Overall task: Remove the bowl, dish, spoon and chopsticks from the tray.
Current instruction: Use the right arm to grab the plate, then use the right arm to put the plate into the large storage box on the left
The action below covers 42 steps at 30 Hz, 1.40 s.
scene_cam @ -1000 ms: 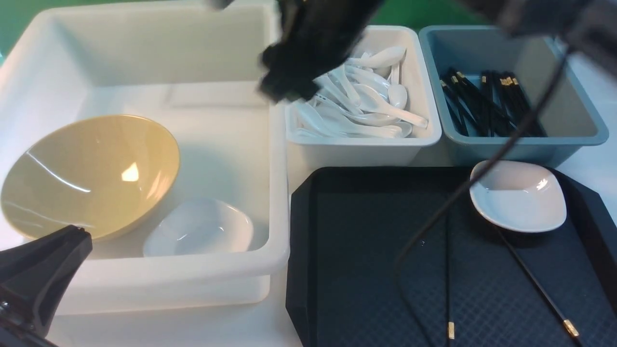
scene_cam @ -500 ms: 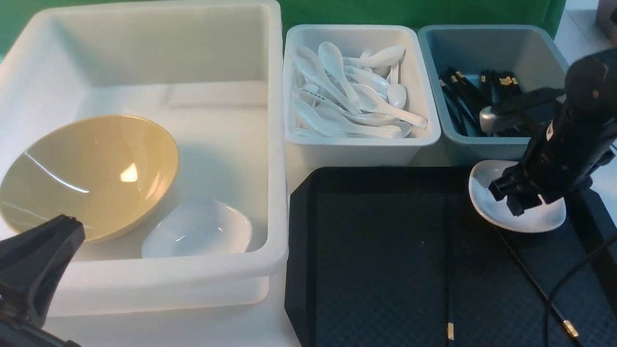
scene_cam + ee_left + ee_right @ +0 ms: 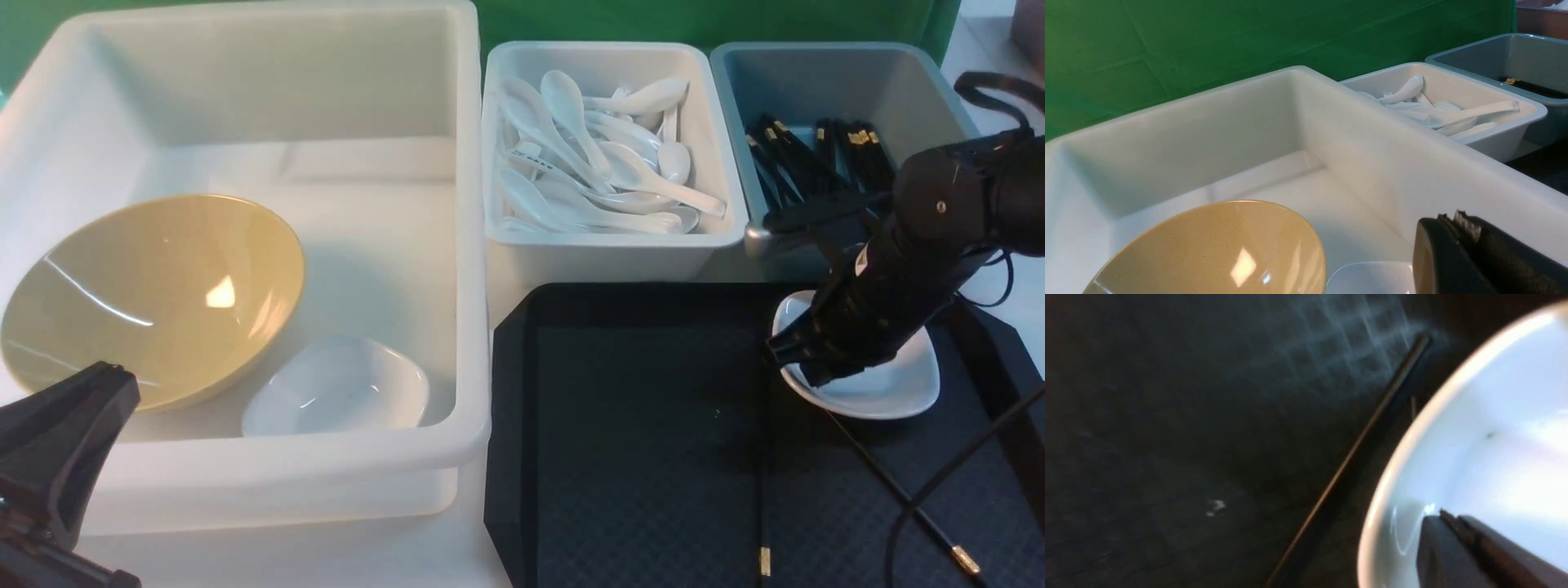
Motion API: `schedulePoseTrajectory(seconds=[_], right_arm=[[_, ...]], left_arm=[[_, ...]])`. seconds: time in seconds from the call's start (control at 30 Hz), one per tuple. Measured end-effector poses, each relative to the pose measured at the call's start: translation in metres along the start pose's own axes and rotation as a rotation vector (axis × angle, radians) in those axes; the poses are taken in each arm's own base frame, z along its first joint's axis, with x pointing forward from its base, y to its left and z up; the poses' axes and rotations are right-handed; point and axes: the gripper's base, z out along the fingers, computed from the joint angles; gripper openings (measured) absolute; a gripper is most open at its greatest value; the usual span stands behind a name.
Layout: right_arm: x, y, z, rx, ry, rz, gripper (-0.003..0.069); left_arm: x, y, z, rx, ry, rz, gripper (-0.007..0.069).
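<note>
A white dish (image 3: 886,384) (image 3: 1494,449) sits at the far right of the black tray (image 3: 637,457). My right gripper (image 3: 804,371) (image 3: 1443,514) is shut, its tips inside the dish near the left rim; no part of the dish shows between the fingers. Two black chopsticks (image 3: 759,490) (image 3: 1355,449) lie apart on the tray, in front of the dish. The olive-yellow bowl (image 3: 155,294) (image 3: 1216,249) lies tilted in the large white bin (image 3: 457,245). My left gripper (image 3: 114,380) (image 3: 1449,216) is shut and empty at the bin's near left corner. No spoon lies on the tray.
A second small white dish (image 3: 335,392) rests in the large bin beside the bowl. Behind the tray stand a white bin (image 3: 612,253) with several spoons and a grey-blue bin (image 3: 931,82) with several black chopsticks. A black cable (image 3: 955,474) hangs over the tray's right side.
My right arm swung from above the spoon bin down to the dish and its jaws went from wide open to shut. The dish shifted left and toward me. The left arm stayed put.
</note>
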Motion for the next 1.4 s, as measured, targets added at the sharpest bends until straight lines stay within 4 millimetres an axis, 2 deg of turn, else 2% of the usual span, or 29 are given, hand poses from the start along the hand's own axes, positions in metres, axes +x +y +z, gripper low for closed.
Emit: schedulePoseTrajectory(seconds=[0.07,0.13,0.2,0.23,0.27,0.3,0.4,0.5,0.53,0.67,0.73,0.77,0.8,0.83,0.9,1.1,1.17,1.2,1.27,1.4], right_arm=[[0.0,-0.003,-0.009,0.009,-0.02,0.015,0.0106],[0.001,-0.014,-0.022,0.036,-0.04,0.042,0.0169],[0.003,-0.036,-0.032,0.075,-0.055,0.113,0.0293],[0.004,-0.043,-0.033,0.084,-0.054,0.139,0.0325],[0.004,-0.045,-0.033,0.086,-0.054,0.143,0.0333],[0.006,-0.055,-0.032,0.098,-0.05,0.174,0.0383],[0.009,-0.07,-0.029,0.115,-0.038,0.227,0.0451],[0.01,-0.076,-0.018,0.117,-0.018,0.252,0.0471],[0.01,-0.077,-0.007,0.113,0.007,0.255,0.0471],[0.013,-0.074,0.025,0.072,0.079,0.276,0.0433],[0.01,-0.074,0.027,0.061,0.059,0.272,0.039],[0.009,-0.074,0.027,0.058,0.052,0.268,0.0346],[0.009,-0.074,0.027,0.058,0.051,0.265,0.0339],[0.008,-0.074,0.026,0.054,0.043,0.259,0.0289],[0.007,-0.073,0.02,0.047,0.026,0.253,0.0242],[0.007,-0.07,-0.018,0.048,-0.03,0.233,0.0115],[0.009,-0.069,-0.044,0.057,-0.078,0.216,0.0071],[0.011,-0.068,-0.057,0.063,-0.1,0.201,0.0067],[0.014,-0.067,-0.07,0.062,-0.122,0.204,0.0067],[0.021,-0.052,-0.118,-0.036,-0.26,0.188,0.0067]], left_arm=[[0.0,0.0,0.0,0.0,0.001,0.0,-0.0008],[0.0,0.0,0.0,0.0,0.0,0.0,-0.0008],[0.0,0.0,0.0,0.0,0.0,0.0,-0.0008],[0.0,0.0,0.0,0.0,0.0,0.0,-0.0008],[0.0,0.0,0.0,0.0,0.0,0.0,-0.0008],[0.0,0.0,0.0,0.0,0.0,0.0,-0.0008],[0.0,0.0,0.0,0.0,0.0,0.0,-0.0008],[0.0,0.0,0.0,0.0,0.0,0.0,-0.0008],[0.0,0.0,0.0,0.0,0.0,0.0,-0.0008],[0.0,0.0,0.0,0.0,0.0,0.0,-0.0008],[0.0,0.0,0.0,-0.001,0.0,0.001,-0.0008],[0.0,0.0,0.0,-0.001,0.0,0.001,-0.0008],[0.0,0.0,0.0,-0.001,0.0,0.001,-0.0008],[0.0,0.0,0.0,0.0,0.001,0.001,-0.0008],[0.0,0.0,0.0,0.0,0.001,0.001,-0.0008],[0.0,0.0,0.0,0.0,0.001,0.002,-0.0008],[0.0,0.0,0.0,0.0,0.001,0.006,-0.0008],[0.0,0.0,0.0,0.0,0.001,0.006,-0.0008],[0.0,0.0,0.0,0.0,0.001,0.006,-0.0008],[0.0,0.0,0.0,-0.001,0.001,0.009,-0.0008]])
